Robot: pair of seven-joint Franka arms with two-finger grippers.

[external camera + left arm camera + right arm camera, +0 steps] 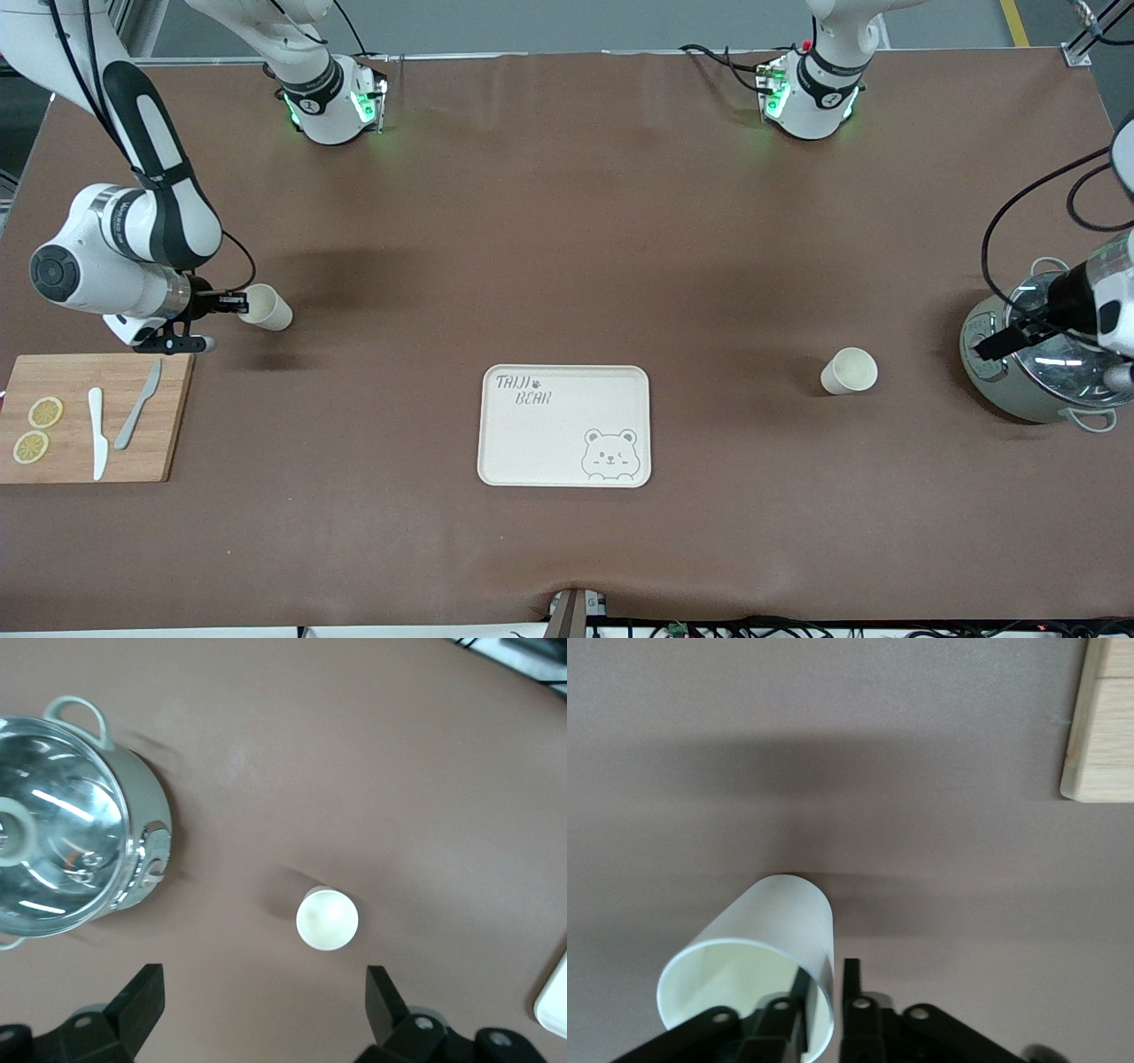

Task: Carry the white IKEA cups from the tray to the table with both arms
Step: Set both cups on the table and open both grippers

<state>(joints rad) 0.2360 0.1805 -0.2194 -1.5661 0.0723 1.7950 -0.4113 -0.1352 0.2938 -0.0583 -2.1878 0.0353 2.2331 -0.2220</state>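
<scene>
While the tray with its bear drawing lies bare in the middle of the table, nothing sits inside either cup. One white cup, plain and slightly tapered, stands upright on the table near the right arm's end, just above the wooden board; the right gripper is letting go of its rim wall, one finger inside the mouth and one outside. A second white cup stands upright on the table toward the left arm's end, its hollow showing clean and cream. Beside it sits a grey-green pot under a glass lid. Over that pot hangs the left gripper, fingers spread wide and holding nothing.
</scene>
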